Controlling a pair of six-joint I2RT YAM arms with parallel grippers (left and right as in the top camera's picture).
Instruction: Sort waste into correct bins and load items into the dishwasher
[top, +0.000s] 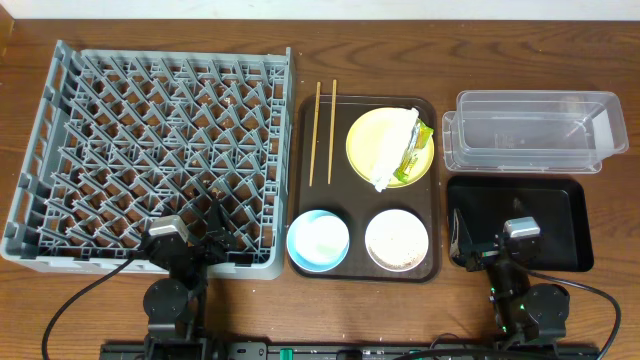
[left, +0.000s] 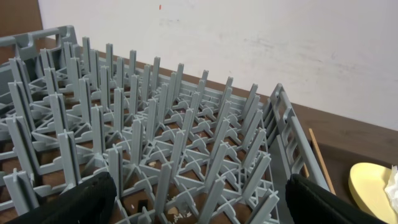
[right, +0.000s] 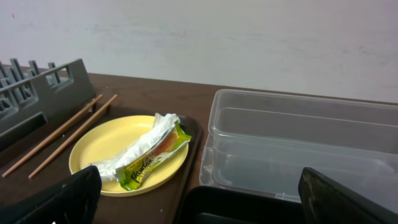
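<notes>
Overhead view: nothing sorted or loaded. Napkin (top: 390, 150), wrapper (top: 415, 153), yellow plate (top: 364, 140), chopsticks (top: 322, 130), blue bowl (top: 318, 241) and white bowl (top: 397, 240) sit on the brown tray (top: 431, 190), right of the bare dish rack (top: 150, 150). Left gripper (left: 205, 202) and right gripper (right: 205, 202) are spread, holding nothing.

**Grey lattice, brown wood, one patch of yellow**

The dish rack (top: 150, 150) is a plain mid-grey. Its pegs and ribs form a repeating lattice of crosses, and the dark brown wood-grain worktop (top: 380, 75) shows through the gaps. The serving tray (top: 355, 205) is a deeper, near-chocolate brown. On it, the plate (top: 365, 140) is pale yellow and the crumpled napkin (top: 392, 150) is white. The wrapper (top: 415, 155) is bright green and yellow, with an orange patch visible from the right wrist. The chopsticks (top: 316, 130) are light tan wood. The light blue bowl (top: 318, 240) is plain inside. The white bowl (top: 369, 240) holds speckled off-white food scraps (top: 398, 245). The tub (top: 530, 130) is clear and colourless, the shallow tray (top: 555, 210) is black, and the wall (left: 280, 43) is white.
</notes>
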